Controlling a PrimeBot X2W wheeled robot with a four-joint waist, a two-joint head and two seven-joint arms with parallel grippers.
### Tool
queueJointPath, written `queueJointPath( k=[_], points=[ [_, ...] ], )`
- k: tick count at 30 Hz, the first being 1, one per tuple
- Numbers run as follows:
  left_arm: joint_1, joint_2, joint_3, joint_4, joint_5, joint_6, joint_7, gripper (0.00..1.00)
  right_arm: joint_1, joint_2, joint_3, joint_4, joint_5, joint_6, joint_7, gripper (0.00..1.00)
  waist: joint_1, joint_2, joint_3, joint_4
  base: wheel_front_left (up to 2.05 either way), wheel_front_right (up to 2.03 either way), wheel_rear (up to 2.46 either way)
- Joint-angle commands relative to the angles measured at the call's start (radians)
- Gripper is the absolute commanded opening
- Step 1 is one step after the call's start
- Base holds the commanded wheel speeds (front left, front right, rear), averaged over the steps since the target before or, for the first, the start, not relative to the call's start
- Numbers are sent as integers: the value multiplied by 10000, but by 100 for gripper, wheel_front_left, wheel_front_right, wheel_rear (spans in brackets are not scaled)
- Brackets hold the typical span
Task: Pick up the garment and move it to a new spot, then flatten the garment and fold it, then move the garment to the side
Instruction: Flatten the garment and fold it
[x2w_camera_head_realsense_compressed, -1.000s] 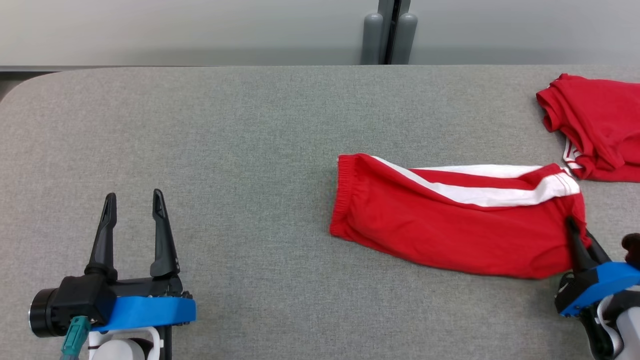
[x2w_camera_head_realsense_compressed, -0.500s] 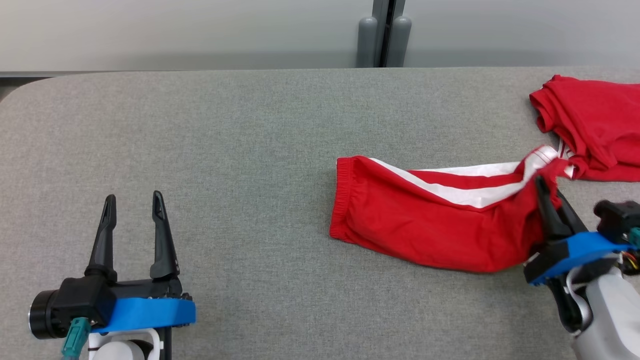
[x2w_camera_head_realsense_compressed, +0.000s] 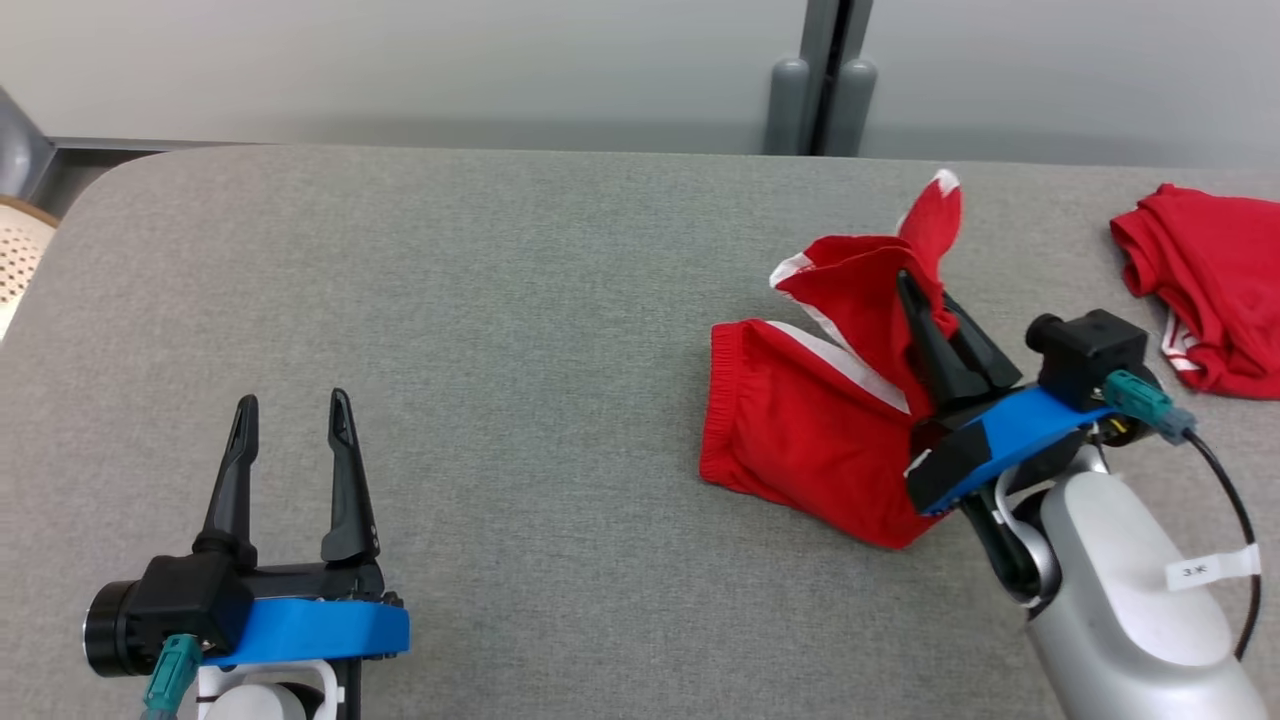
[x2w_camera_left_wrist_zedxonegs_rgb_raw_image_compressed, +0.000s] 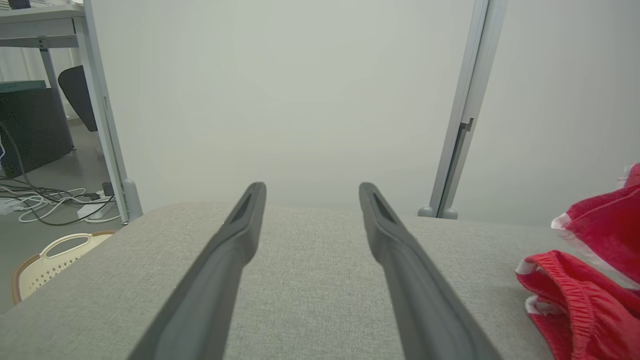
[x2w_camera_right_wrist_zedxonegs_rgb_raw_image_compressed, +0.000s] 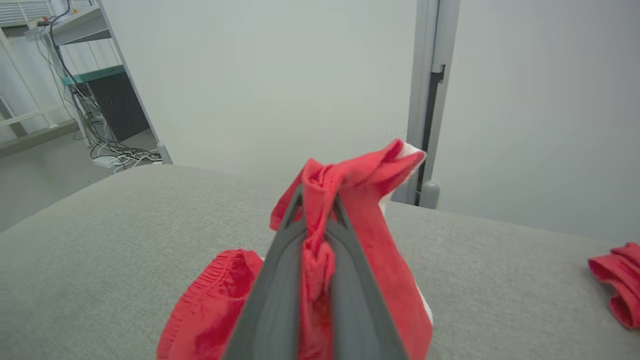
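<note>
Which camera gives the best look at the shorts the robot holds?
Head view: the shorts show nearly whole, one end lifted. Right wrist view shows the bunch pinched in the jaws; left wrist view, a waistband corner.

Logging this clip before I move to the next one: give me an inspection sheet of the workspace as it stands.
Surface: grey fabric-covered table, rounded corner at far left.
Job's things: red shorts with white stripe; one end lifted and bunched, waistband end resting on the table.
Clutter: second red garment crumpled at far right, apart from the shorts.
End effectors: left end effector open, holding nothing, over the near left of the table; right end effector shut on the raised end of the shorts.
Cables: black cable with teal plug at the right wrist; floor cables beyond the table's left.
Surroundings: pale wall panels with a grey post; perforated basket on the floor at left.
</note>
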Motion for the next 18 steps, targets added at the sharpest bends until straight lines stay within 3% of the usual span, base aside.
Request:
queueJointPath(
  k=[1,16,17,18],
  points=[
    [-83,7,-50,17,-51,30,-44,100,-177,153,118,76,-65,2,29,0,1,0,-12,171,0,0,0],
    [46,5,-265,40,-272,184,-44,100,-54,877,2199,2002,133,2,-473,0,1,0,79,627,0,0,0],
    [22,7,-278,48,-284,191,-44,100,-57,916,2330,2105,160,2,-559,14,1,0,97,614,0,0,0],
    [-8,7,-289,57,-288,177,-44,100,-72,950,2453,2197,169,2,-635,81,1,0,113,599,0,0,0]
  ],
)
